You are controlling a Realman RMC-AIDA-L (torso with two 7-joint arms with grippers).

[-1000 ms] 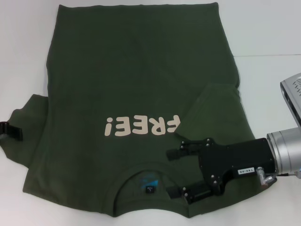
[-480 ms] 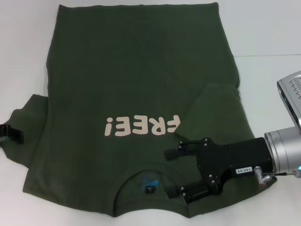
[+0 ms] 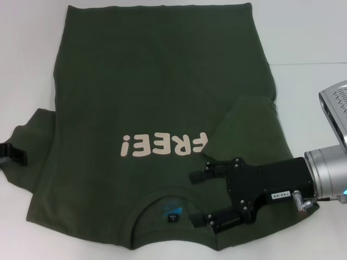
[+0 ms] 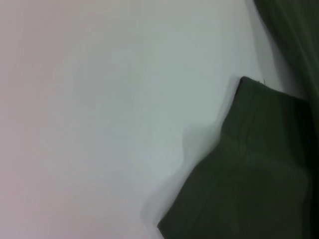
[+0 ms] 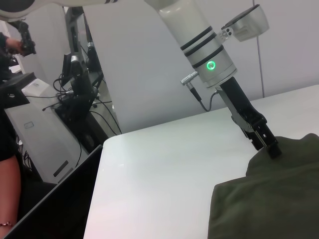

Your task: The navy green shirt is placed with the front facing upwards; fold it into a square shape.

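Note:
The navy green shirt (image 3: 157, 97) lies face up on the white table, its cream "FREE!" lettering (image 3: 162, 144) upside down to me and its collar (image 3: 171, 208) nearest me. The sleeve on my right side (image 3: 249, 122) is folded in over the body. My right gripper (image 3: 199, 197) hovers open over the shoulder beside the collar, fingers spread wide. At the far left edge, my left gripper (image 3: 13, 153) sits at the tip of the other sleeve (image 3: 27, 141). In the right wrist view the left gripper (image 5: 271, 148) is open at that sleeve (image 5: 279, 189).
White table (image 3: 309, 38) surrounds the shirt on all sides. The right wrist view shows equipment racks and cables (image 5: 75, 99) beyond the table's far edge, and a person's arm (image 5: 7, 169) at the side.
My right gripper has crept slightly left over the shoulder. The left gripper has shifted a little nearer to me at the sleeve tip. The shirt lies as before.

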